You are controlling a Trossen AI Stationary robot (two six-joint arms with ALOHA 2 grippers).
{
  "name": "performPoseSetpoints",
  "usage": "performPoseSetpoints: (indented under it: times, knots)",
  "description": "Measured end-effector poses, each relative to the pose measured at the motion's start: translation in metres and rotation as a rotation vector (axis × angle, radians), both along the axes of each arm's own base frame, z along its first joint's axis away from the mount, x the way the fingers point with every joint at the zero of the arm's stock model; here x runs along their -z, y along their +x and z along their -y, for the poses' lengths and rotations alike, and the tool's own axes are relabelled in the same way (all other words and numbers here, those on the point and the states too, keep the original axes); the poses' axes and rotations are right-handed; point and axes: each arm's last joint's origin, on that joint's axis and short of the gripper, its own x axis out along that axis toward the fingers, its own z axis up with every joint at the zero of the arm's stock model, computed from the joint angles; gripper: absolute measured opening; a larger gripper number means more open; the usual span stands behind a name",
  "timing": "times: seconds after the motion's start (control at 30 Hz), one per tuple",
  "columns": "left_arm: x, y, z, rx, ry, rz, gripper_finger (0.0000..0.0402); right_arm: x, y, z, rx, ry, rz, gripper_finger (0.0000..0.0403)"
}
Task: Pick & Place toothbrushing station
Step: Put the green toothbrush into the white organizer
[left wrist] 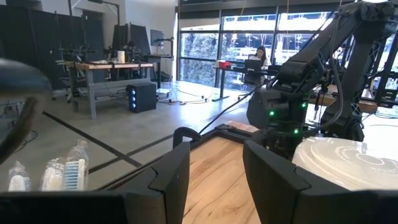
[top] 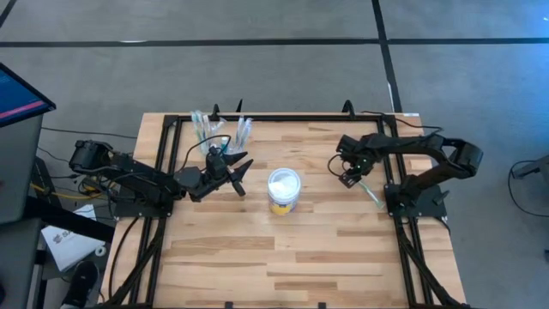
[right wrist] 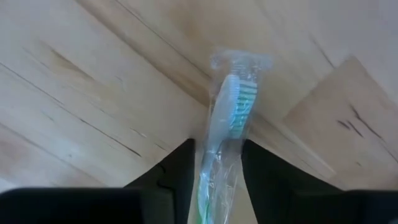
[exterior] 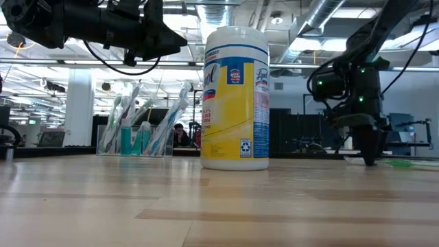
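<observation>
Pale butcher-block planks make up my table (top: 283, 249), framed by black rails, with grey floor around it and an open office of desks and windows beyond. Near its middle stands a round tub of wipes (exterior: 235, 97) with a white ribbed lid and yellow wrap; its label reads "Lysol" in part, with a blue badge and a recycling mark low down.

At the far edge, left of centre, sits the toothbrushing station (top: 220, 130): a small see-through plastic stand of narrow upright cups, holding several wrapped toothbrushes with white and teal handles that lean outward. From table height it (exterior: 140, 130) shows behind and left of the tub, resting on the wood.

My left gripper (top: 238, 172) hovers above the table between the station and the tub, its dark angular fingers (left wrist: 168, 180) spread apart with nothing between them.

My right gripper (top: 350, 176) points down at the right side of the table, its fingers either side of a toothbrush in clear crinkled wrapping (right wrist: 227, 130), white-bristled with a green and white handle, lying on the wood. I cannot tell whether they are touching it.
</observation>
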Motion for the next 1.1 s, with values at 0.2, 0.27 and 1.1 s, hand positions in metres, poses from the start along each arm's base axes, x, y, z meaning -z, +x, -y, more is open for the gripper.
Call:
performPoseSetpoints:
  times: [0.2,0.27,1.1]
  knots:
    - [0.0,0.0,0.0,0.0,0.0,0.0,0.0143,0.009,0.004,-0.001,-0.015,0.028,-0.046,0.011]
    - [0.0,0.0,0.0,0.0,0.0,0.0,0.0143,0.009,0.004,-0.001,-0.017,0.027,-0.044,0.0102]
    - [0.0,-0.001,-0.001,-0.056,-0.011,0.002,0.0143,-0.005,0.01,-0.002,-0.044,-0.038,0.108,0.0012]
